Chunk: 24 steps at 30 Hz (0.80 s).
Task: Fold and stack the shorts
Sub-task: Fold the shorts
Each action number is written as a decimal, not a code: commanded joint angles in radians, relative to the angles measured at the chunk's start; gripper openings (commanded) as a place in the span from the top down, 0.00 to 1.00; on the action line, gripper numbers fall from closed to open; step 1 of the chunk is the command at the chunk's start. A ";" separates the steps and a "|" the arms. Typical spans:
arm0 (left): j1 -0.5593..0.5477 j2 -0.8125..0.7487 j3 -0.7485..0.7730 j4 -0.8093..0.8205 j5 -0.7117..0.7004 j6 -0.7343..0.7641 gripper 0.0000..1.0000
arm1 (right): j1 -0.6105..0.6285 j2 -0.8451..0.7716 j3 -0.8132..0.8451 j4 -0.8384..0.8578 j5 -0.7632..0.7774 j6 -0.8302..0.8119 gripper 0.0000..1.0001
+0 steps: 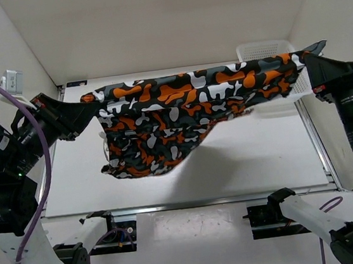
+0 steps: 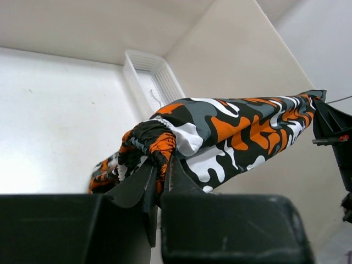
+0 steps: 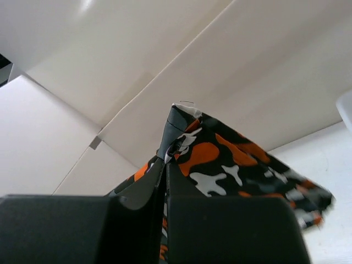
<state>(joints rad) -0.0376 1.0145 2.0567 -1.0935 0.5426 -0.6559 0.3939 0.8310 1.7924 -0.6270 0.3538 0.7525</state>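
Note:
Orange, black, grey and white camouflage shorts (image 1: 186,108) hang stretched in the air above the white table (image 1: 256,161), held at both ends. My left gripper (image 1: 84,109) is shut on the gathered waistband end (image 2: 157,144) at the left. At the right, my right gripper (image 1: 305,60) is shut on a hem corner (image 3: 177,127). The lower part of the cloth droops toward the left, with its shadow on the table beneath. The shorts (image 2: 242,135) run from my left jaws across to the right arm in the left wrist view.
A white slatted basket (image 1: 268,50) stands at the table's back right corner, partly behind the cloth; it also shows as the basket (image 2: 151,82) in the left wrist view. White walls enclose the table on three sides. The arm bases sit along the near edge.

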 commanded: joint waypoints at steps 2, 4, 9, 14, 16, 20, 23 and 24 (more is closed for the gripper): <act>0.005 0.036 0.065 -0.009 0.005 -0.019 0.90 | -0.015 0.066 0.094 0.041 0.117 -0.093 1.00; 0.005 0.045 0.065 -0.009 -0.010 -0.028 0.90 | -0.015 0.135 0.151 0.027 0.117 -0.116 1.00; 0.005 0.056 -0.134 0.019 -0.085 -0.062 0.90 | -0.024 0.345 0.173 0.032 0.160 -0.180 1.00; 0.005 0.163 -0.417 0.174 -0.141 -0.100 0.90 | -0.078 0.625 0.173 0.059 0.110 -0.225 1.00; 0.005 0.269 -0.449 0.205 -0.165 -0.100 0.90 | -0.092 0.736 0.173 0.087 0.090 -0.241 1.00; -0.004 0.501 -0.411 0.274 -0.219 -0.090 0.90 | -0.112 0.923 0.195 0.128 0.050 -0.254 1.00; -0.004 0.711 -0.316 0.274 -0.231 -0.076 0.90 | -0.130 1.084 0.280 0.128 0.001 -0.277 1.00; 0.005 0.761 -0.291 0.274 -0.221 -0.076 0.90 | -0.130 1.161 0.307 0.128 -0.012 -0.277 1.00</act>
<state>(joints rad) -0.0376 1.7100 1.6768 -0.8570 0.3500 -0.7467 0.2802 1.9099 1.9862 -0.5571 0.3756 0.5240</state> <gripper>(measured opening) 0.164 0.003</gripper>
